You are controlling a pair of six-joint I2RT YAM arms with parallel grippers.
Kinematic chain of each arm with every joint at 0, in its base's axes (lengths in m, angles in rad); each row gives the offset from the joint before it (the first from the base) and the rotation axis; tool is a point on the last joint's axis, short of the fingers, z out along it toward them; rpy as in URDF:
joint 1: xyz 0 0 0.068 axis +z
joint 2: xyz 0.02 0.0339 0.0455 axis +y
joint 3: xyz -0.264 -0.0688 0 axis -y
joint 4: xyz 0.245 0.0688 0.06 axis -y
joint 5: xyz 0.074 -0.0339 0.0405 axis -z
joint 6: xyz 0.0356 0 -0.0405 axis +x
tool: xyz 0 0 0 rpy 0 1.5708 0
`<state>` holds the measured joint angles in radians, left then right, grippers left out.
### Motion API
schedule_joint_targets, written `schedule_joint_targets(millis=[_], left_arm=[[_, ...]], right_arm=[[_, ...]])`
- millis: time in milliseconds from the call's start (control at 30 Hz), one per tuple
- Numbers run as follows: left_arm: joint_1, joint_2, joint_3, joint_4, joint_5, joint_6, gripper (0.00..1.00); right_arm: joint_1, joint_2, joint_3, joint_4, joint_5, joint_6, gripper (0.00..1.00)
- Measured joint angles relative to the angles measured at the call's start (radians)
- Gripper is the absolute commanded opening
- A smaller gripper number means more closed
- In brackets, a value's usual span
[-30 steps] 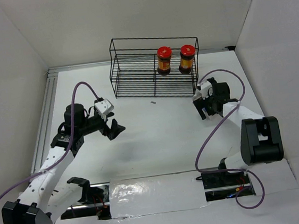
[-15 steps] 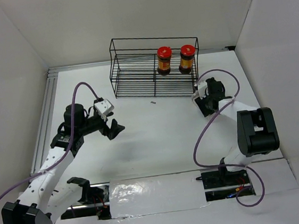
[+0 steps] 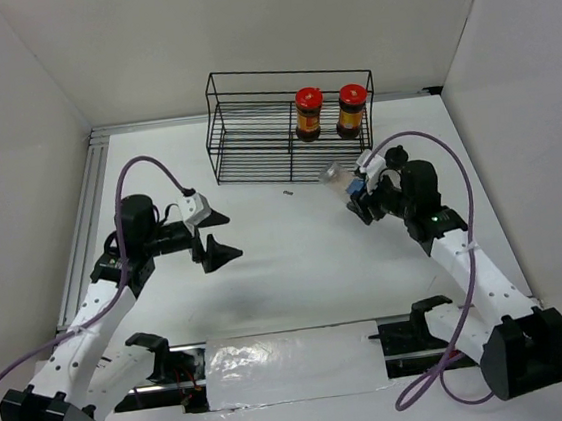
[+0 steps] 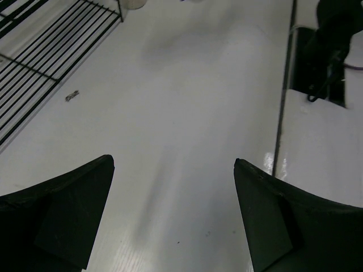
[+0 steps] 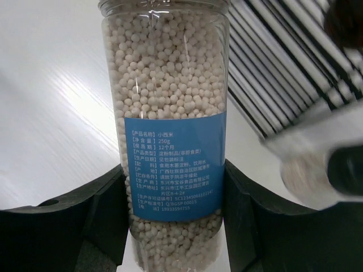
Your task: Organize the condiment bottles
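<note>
Two amber-brown condiment bottles with red caps [image 3: 308, 113] [image 3: 352, 109] stand side by side on the right part of the black wire rack [image 3: 253, 133]. A whitish bottle with a blue label [image 5: 170, 147], full of small white beads, sits between the black fingers of my right gripper [image 5: 173, 175], which is shut on it. From above, that bottle [image 3: 346, 179] hangs tilted just in front of the rack's right end, in the right gripper [image 3: 360, 194]. My left gripper [image 3: 225, 233] [image 4: 173, 161] stands wide open over bare table, nothing between its fingers.
The rack's wire shelf [image 4: 34, 62] runs along the left wrist view's upper left. A small dark scrap [image 3: 287, 193] [image 4: 72, 96] lies on the white table [image 3: 296, 259] before the rack. A blurred whitish shape [image 5: 315, 170] shows beside the held bottle; I cannot tell what it is.
My right gripper has closed on the blue-labelled bottle, and the right arm has swung out, carrying it left toward the rack's front. The left arm has shifted slightly, its gripper staying open.
</note>
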<state>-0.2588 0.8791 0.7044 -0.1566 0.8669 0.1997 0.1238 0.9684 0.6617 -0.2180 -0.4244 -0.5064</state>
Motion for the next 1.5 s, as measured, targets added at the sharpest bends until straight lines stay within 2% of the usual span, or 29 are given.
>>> schedule_joint_targets(millis=[100, 200, 333, 567, 767, 933, 1067, 1100, 1133, 1167, 1233, 1267, 1300, 1333, 1500], left_arm=[[0.0, 0.029, 0.047, 0.008, 0.09, -0.054, 0.99], [0.0, 0.087, 0.138, 0.056, 0.164, -0.165, 0.99], [-0.002, 0.156, 0.24, 0.187, 0.187, -0.321, 0.99], [-0.002, 0.24, 0.346, 0.3, 0.186, -0.419, 0.99], [-0.002, 0.254, 0.356, 0.31, 0.185, -0.468, 0.99], [-0.002, 0.261, 0.356, 0.343, 0.177, -0.491, 0.8], [-0.003, 0.263, 0.357, 0.356, 0.174, -0.484, 0.51], [-0.004, 0.264, 0.358, 0.357, 0.174, -0.485, 0.36], [-0.004, 0.265, 0.359, 0.357, 0.175, -0.485, 0.29], [-0.004, 0.265, 0.36, 0.356, 0.175, -0.484, 0.16], [-0.002, 0.266, 0.365, 0.355, 0.171, -0.481, 0.01], [0.0, 0.266, 0.367, 0.354, 0.167, -0.478, 0.0], [0.001, 0.266, 0.37, 0.355, 0.162, -0.471, 0.0], [0.001, 0.266, 0.371, 0.35, 0.156, -0.465, 0.0], [-0.008, 0.284, 0.382, 0.305, 0.097, -0.443, 0.0]], right_arm=[[0.078, 0.003, 0.0, 0.14, -0.104, 0.112, 0.34], [0.216, 0.055, 0.008, 0.362, -0.146, 0.229, 0.34], [0.368, 0.159, 0.066, 0.578, -0.173, 0.305, 0.33], [0.509, 0.275, 0.137, 0.806, -0.175, 0.342, 0.32], [0.56, 0.316, 0.15, 0.871, -0.173, 0.353, 0.31], [0.575, 0.331, 0.15, 0.892, -0.166, 0.361, 0.31], [0.577, 0.332, 0.151, 0.891, -0.146, 0.368, 0.32], [0.578, 0.332, 0.152, 0.89, -0.144, 0.368, 0.34], [0.58, 0.333, 0.154, 0.889, -0.139, 0.368, 0.4], [0.581, 0.336, 0.158, 0.886, -0.135, 0.369, 0.46], [0.584, 0.343, 0.168, 0.883, -0.127, 0.37, 0.67], [0.587, 0.347, 0.176, 0.877, -0.121, 0.372, 0.88], [0.591, 0.351, 0.185, 0.866, -0.114, 0.378, 0.97], [0.597, 0.359, 0.2, 0.861, -0.098, 0.376, 1.0], [0.607, 0.373, 0.27, 0.799, -0.019, 0.352, 1.0]])
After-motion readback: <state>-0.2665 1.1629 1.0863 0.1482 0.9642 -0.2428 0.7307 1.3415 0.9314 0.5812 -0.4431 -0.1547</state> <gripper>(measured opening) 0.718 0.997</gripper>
